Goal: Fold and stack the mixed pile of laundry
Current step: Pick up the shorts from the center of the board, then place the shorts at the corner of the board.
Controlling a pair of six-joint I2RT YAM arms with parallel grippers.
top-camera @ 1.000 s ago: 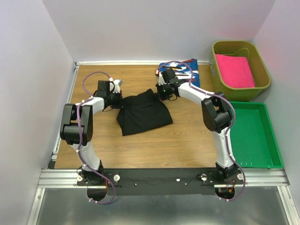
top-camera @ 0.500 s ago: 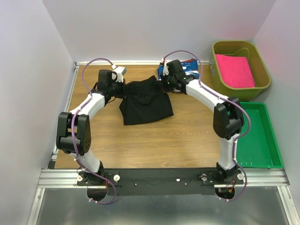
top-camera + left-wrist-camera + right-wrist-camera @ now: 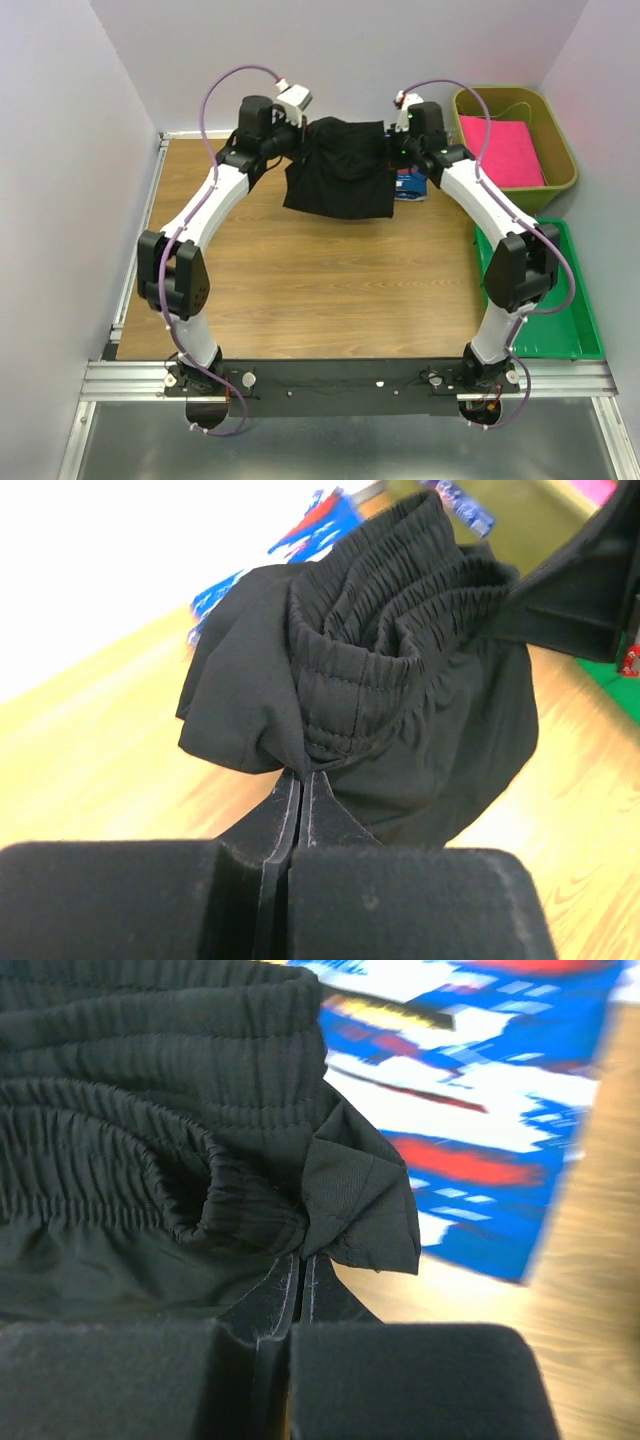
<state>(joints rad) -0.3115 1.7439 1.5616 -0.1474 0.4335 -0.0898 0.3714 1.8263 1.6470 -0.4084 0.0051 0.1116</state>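
Left pincer (image 3: pixel 300 780) is clamped on a thin waistband pinch of the black garment (image 3: pixel 340 172), which hangs above the desk (image 3: pixel 300 285). Right pincer (image 3: pixel 300 1265) grips likewise. Either small bite might slip, dropping it crumpled onto the blue cloth (image 3: pixel 480 1090).

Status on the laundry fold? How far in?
Done: nothing stacked yet. In hand: the plain black elastic-waist garment is held up over the wooden table, left fingers and right fingers each shut on its waistband. Left: fold it, stack it with the folded blue cloth with white, red and black blotches lying at the table's far right.
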